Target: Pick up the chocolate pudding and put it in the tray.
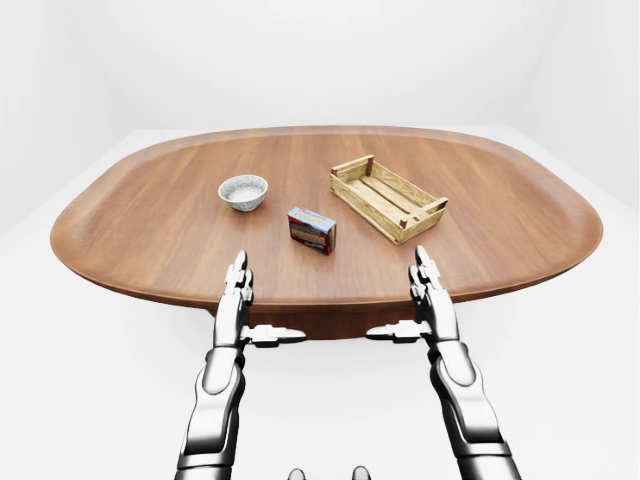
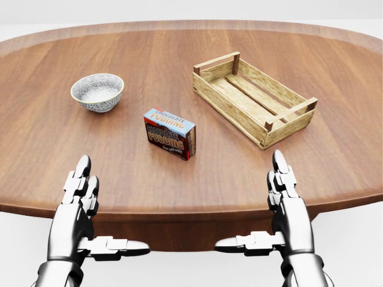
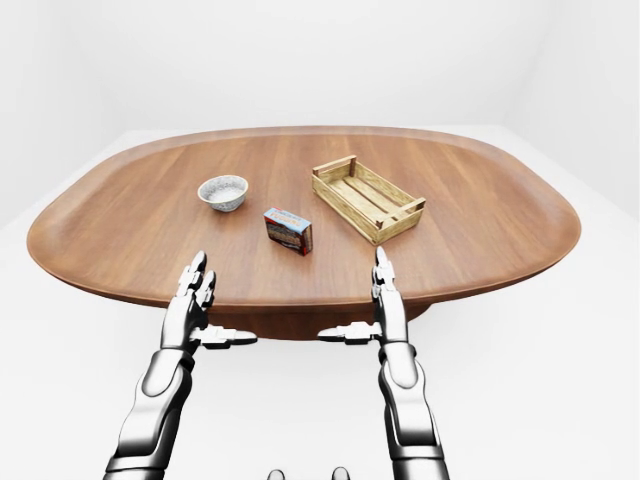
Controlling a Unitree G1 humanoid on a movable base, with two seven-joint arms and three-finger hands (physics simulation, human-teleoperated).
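Observation:
The chocolate pudding box [image 2: 170, 133], blue on top with a brown front, stands on the wooden table [image 2: 179, 179] near the middle of the head view. Up and to its right lies the slatted wooden tray [image 2: 254, 97], with nothing in it. My left hand [image 2: 90, 209] hovers over the table's near edge at lower left, fingers stretched flat and thumb out, open and holding nothing. My right hand [image 2: 272, 206] mirrors it at lower right, also open. Both hands are well short of the box.
A patterned grey bowl [image 2: 97, 92] sits on the table to the upper left of the pudding box. The oval table [image 1: 520, 240] stands in a plain white room, its rim curving away on both sides.

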